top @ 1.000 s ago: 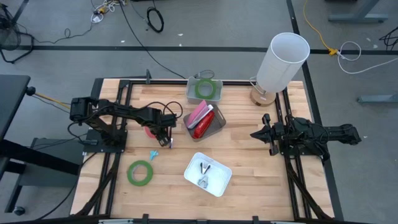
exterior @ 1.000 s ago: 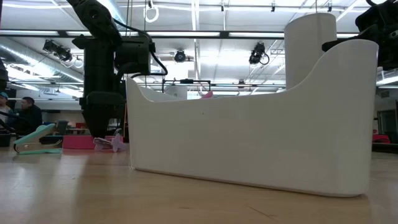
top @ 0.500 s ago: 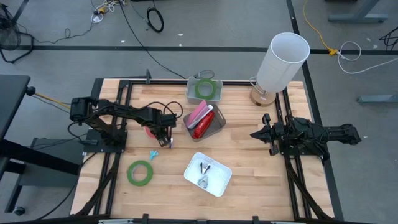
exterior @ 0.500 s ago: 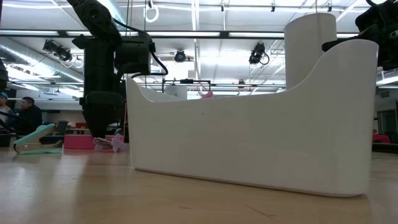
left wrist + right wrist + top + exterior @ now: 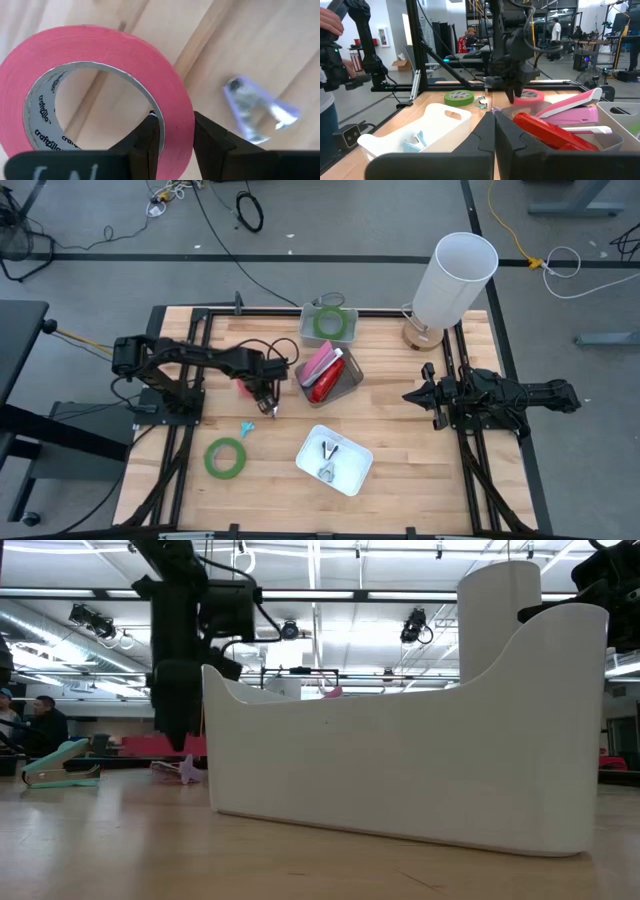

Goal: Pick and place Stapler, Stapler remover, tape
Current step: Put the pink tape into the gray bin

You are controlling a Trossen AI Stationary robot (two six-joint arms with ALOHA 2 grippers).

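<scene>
The left gripper (image 5: 172, 132) pinches the pink tape roll (image 5: 100, 95) through its wall, one finger inside the ring, likely for carrying. At three o'clock the right gripper (image 5: 412, 396) waits, fingers closed and empty.

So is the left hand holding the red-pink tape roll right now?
Yes, the left hand has its fingers clamped on the red-pink tape roll's wall, one inside, one outside.

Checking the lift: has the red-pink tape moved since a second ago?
Yes. The red-pink tape, held in the left gripper, has risen off the table beside the white bin.
</scene>
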